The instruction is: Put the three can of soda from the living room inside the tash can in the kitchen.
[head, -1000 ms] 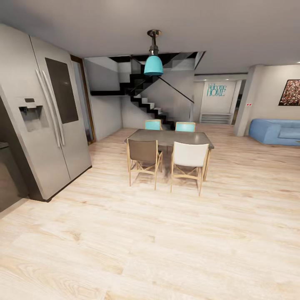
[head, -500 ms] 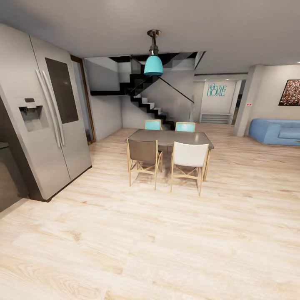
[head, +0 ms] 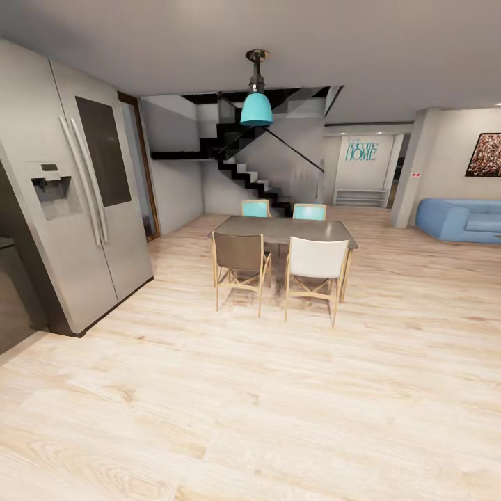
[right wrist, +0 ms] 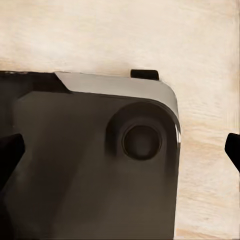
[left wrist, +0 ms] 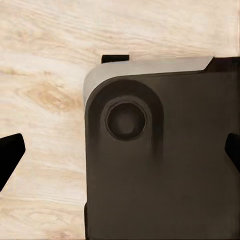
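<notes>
Nothing has moved since the earlier frames: the head view shows the same room from the same spot.

The left gripper [left wrist: 120, 150] hangs with its two dark fingertips [left wrist: 10, 152] set far apart at the edges of its wrist view, nothing between them. Below it lie a dark corner of the robot's base [left wrist: 160, 165] with a round recess, and the pale wood floor [left wrist: 45, 60]. The right gripper [right wrist: 120, 150] is just as wide, its fingertips [right wrist: 232, 147] apart and empty, over the other corner of the base [right wrist: 90, 165].

In the head view the kitchen sits at the left, marked by the tall grey fridge [head: 69, 188] with its dispenser, and a dark cabinet [head: 10, 292] just beside it. Ahead stands a grey dining table [head: 282, 229] with four chairs: a brown chair [head: 240, 261] and a white chair [head: 316, 268] on the near side, two turquoise ones behind. A turquoise lamp [head: 256, 108] hangs above it, and a dark staircase [head: 243, 167] rises behind. Far right, the living room shows as a blue sofa [head: 459, 219] under a dark painting [head: 485, 154].
</notes>
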Controlling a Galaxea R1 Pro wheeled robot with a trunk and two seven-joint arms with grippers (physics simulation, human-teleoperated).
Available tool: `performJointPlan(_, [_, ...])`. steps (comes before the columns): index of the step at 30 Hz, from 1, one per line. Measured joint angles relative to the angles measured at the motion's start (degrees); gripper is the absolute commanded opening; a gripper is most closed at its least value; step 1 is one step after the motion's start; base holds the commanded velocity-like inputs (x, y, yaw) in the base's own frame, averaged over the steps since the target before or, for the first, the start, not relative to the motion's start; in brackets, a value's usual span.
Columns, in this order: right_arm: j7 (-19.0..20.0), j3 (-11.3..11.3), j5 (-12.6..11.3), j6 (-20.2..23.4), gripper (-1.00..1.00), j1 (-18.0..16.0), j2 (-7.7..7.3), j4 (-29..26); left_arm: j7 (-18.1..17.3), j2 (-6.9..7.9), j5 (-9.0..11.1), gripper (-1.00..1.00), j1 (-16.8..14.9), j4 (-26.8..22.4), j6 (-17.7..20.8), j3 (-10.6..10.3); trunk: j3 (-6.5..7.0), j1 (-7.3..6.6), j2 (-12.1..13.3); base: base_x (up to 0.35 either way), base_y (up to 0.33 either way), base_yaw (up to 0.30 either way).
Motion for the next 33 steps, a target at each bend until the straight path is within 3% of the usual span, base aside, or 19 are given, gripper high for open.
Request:
performJointPlan(7, [0.1,1.9,0.2,0.1,1.00,0.0,-0.25,-12.2,-0.1,0.19,0.1,1.00,-0.9,-12.1,0.6,0.0,0.00,0.00,0.0,0.000,0.000,0.000])
performJointPlan(11, [0.0,2.6,0.1,0.1,1.00,0.0,-0.24,-19.2,-0.1,0.14,0.1,1.00,-0.9,-22.1,3.8,0.1,0.00,0.00,0.0,0.000,0.000,0.000])
performJointPlan(12, [0.0,2.6,0.1,0.1,1.00,0.0,-0.24,-19.3,-0.1,0.14,0.1,1.00,-0.9,-22.2,3.8,0.1,-0.01,0.00,0.0,0.000,0.000,0.000])
performJointPlan(13, [0.1,2.9,0.2,0.1,1.00,-0.1,-0.18,-22.8,-0.1,0.15,0.1,1.00,-0.9,-27.6,6.2,0.1,0.01,0.00,0.0,0.000,0.000,0.000])
performJointPlan(16, [0.0,3.4,0.1,0.1,1.00,-0.1,-0.13,-29.0,-0.2,0.14,0.3,1.00,-0.7,-37.5,9.2,0.2,0.00,0.00,0.0,0.000,0.000,0.000])
performJointPlan(18, [0.0,3.7,0.2,0.1,1.00,-0.1,-0.15,-31.1,-0.4,0.16,0.5,1.00,-0.7,-40.8,9.9,0.2,-0.01,0.00,0.0,0.000,0.000,0.000])
performJointPlan(20, [0.0,4.9,0.2,0.2,1.00,-0.1,-0.24,-36.7,-0.7,0.13,1.3,1.00,-0.6,-49.1,11.1,0.1,0.01,0.00,0.0,0.000,0.000,0.000])
performJointPlan(23, [0.0,6.2,0.3,0.2,1.00,-0.2,-0.39,-42.6,-0.9,0.10,1.8,1.00,-0.4,-57.0,11.8,0.0,0.00,0.00,0.0,0.000,0.000,0.000])
performJointPlan(30, [0.0,7.8,0.3,0.2,1.00,-0.1,-0.62,-56.3,-1.2,0.14,2.3,1.00,-0.2,-66.3,11.8,0.0,0.00,0.00,0.0,0.000,0.000,0.000])
performJointPlan(33, [0.0,8.0,0.3,0.2,1.00,0.0,-0.76,-59.2,-1.6,0.18,2.4,1.00,-0.2,-68.3,11.7,0.0,-0.01,0.00,0.0,0.000,0.000,0.000])
